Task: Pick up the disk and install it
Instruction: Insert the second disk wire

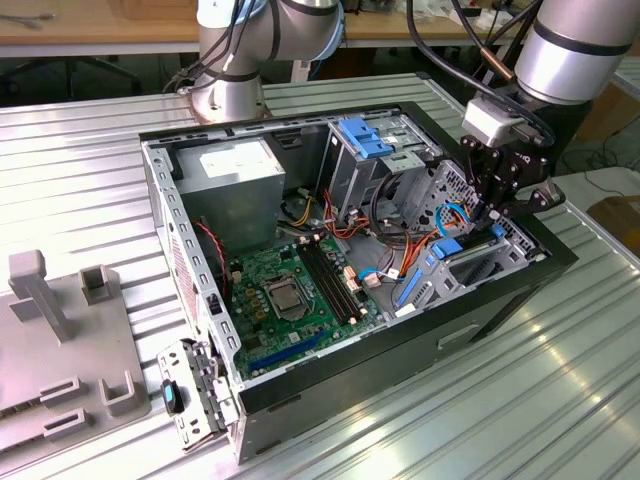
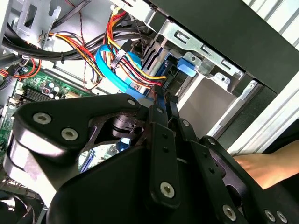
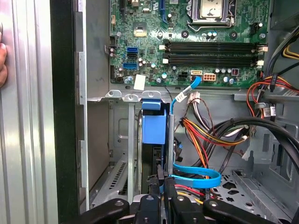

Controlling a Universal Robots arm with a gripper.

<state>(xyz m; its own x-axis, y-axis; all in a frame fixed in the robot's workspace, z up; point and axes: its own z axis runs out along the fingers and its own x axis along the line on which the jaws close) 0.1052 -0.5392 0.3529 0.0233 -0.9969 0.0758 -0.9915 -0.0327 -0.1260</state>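
The open case (image 1: 190,260) lies on the ribbed table (image 1: 560,390), filling the middle of the exterior view. The pincer (image 1: 497,210) hangs at the right of that frame, over the case's drive cage. In the first wrist view, the disk (image 3: 154,128) stands on edge in the cage slot at centre frame, its blue carrier facing the camera, just beyond the pincer (image 3: 163,186) at the bottom edge. The fingers (image 2: 159,105) are drawn close together, pinching the disk's near edge, beside a looped blue cable (image 3: 198,176). The motherboard (image 3: 187,42) fills the upper part of the first wrist frame.
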